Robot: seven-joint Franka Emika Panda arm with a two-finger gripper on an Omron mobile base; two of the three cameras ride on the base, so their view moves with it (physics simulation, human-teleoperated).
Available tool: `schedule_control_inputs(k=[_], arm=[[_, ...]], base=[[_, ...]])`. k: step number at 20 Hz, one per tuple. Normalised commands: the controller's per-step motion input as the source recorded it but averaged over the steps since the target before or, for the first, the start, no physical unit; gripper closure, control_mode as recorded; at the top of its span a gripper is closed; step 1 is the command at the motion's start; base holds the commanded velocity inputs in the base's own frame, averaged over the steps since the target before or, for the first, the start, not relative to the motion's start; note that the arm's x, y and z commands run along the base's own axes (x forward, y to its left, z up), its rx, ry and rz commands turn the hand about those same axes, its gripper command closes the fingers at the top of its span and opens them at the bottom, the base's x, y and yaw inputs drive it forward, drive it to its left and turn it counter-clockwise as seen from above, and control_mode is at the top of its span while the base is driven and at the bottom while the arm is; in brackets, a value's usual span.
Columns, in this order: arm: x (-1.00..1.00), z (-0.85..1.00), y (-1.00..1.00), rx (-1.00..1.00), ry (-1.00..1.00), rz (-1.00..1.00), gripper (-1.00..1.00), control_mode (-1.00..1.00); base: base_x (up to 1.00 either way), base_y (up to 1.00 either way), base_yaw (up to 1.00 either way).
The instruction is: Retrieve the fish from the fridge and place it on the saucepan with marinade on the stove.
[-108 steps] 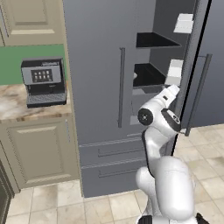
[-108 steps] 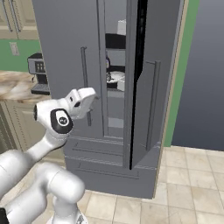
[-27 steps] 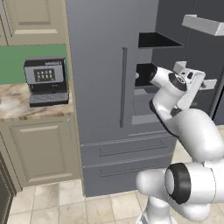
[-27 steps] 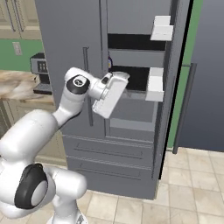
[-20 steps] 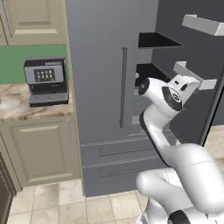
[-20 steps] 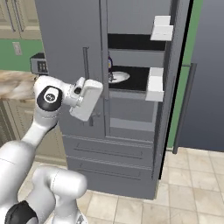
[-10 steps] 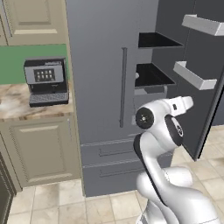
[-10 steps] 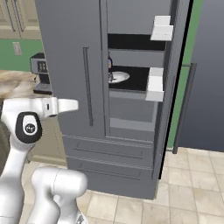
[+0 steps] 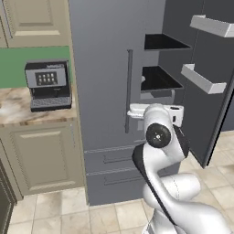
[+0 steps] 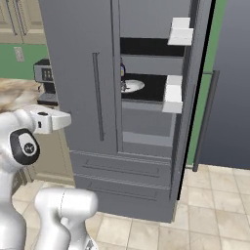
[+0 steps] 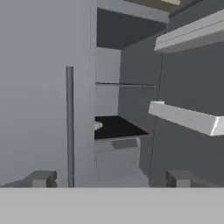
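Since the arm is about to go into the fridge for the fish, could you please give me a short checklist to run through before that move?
1. Right door of the fridge swung open: ok.
2. Gripper open and empty: ok, the fingertips stand wide apart with nothing between them.
3. Gripper facing the opening: ok, the hand view looks past the left door's handle at the black shelf.
4. Plate on the middle shelf located: ok, a white plate sits at the shelf's left end.
5. Fish located: cannot tell, something small lies on the plate, too small to identify.
6. Door bins clear of the path: ok, they hang off to the right.
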Motion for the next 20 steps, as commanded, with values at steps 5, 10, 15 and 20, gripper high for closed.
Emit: schedule_control_inputs(k=[5,10,15,20], arm=[[0.0,0.0,0.05,0.16,-0.08,0.34,-1.0,-1.0],[0.01,0.0,-0.24,0.0,0.0,0.19,-1.0,-1.0],[0.42,0.0,-0.07,-0.05,0.05,0.0,-1.0,-1.0],[0.77,0.0,0.0,-0.02,0.04,0.0,-1.0,-1.0]], base=[[0.0,0.0,0.0],[0.0,0.0,0.0],[0.0,0.0,0.0],[0.0,0.0,0.0]])
